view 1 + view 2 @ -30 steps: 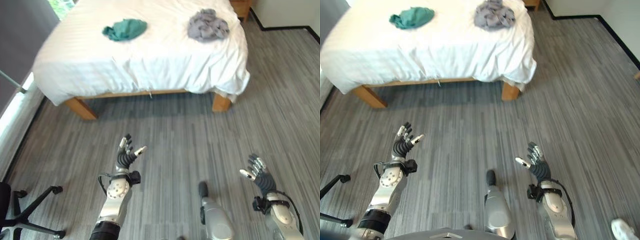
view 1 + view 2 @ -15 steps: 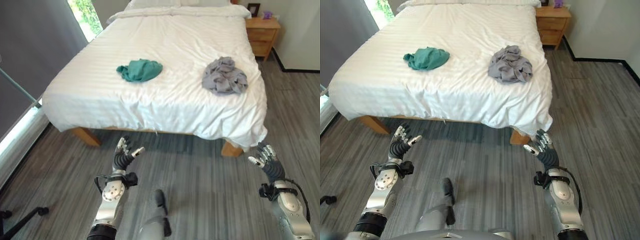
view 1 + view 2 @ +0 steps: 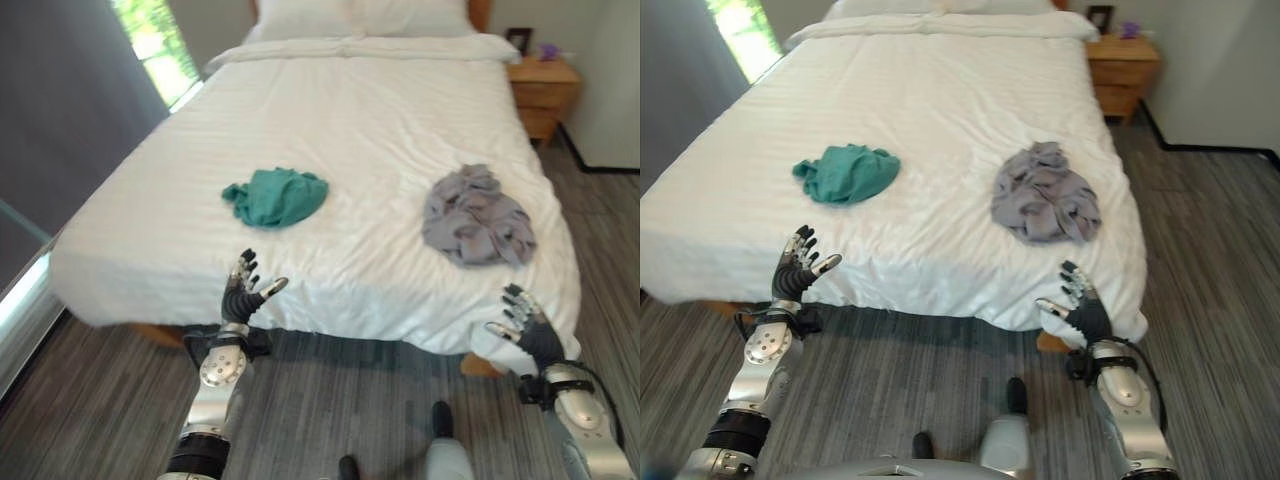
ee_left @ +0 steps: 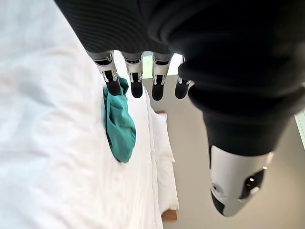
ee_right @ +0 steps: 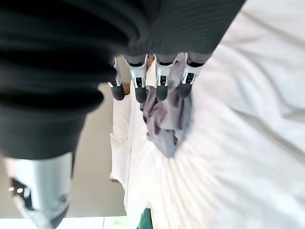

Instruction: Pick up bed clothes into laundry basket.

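Teal garment (image 3: 277,196), grey garment (image 3: 476,218), white bed (image 3: 380,120)

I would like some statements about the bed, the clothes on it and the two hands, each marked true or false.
1. The teal garment lies on the white bed. True.
2. The left hand grips the teal garment. False: it is open, short of it, holding nothing.
3. The grey garment is nearer the right hand. True.
4. The grey garment hangs over the bed's edge. False: it lies wholly on top.
5. A wooden nightstand stands beside the bed. True.
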